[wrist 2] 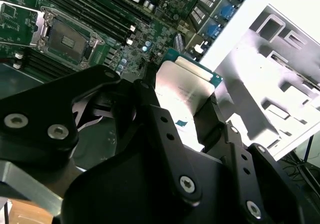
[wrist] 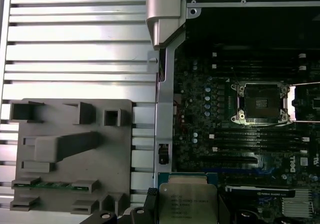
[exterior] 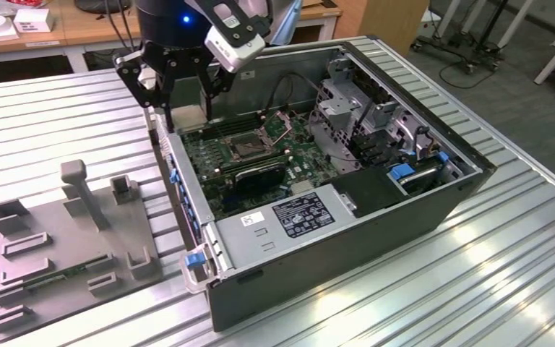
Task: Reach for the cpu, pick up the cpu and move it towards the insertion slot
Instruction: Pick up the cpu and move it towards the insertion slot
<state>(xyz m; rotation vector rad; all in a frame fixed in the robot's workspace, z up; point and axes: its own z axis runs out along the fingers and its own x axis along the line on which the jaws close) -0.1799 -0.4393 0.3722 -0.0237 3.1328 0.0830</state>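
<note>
Above the open computer case (exterior: 432, 210), at about ten o'clock from the insertion slot (exterior: 242, 147).
We held the cpu (wrist 2: 186, 87) tight between our gripper's (wrist 2: 175, 107) fingers (wrist 2: 207, 115), flat, so it could fit the slot.

Table: I work over a ribbed silver metal table (exterior: 509, 253) with long parallel grooves.
Desk: behind me stands a wooden desk (exterior: 75, 32) carrying white boxes (exterior: 37, 20) and dark cables.
Floor: grey floor (exterior: 490, 72) lies off the exterior view's right, with wheeled stand bases (exterior: 461, 61) on it.
Light: bright glare streaks the table near me.
</note>
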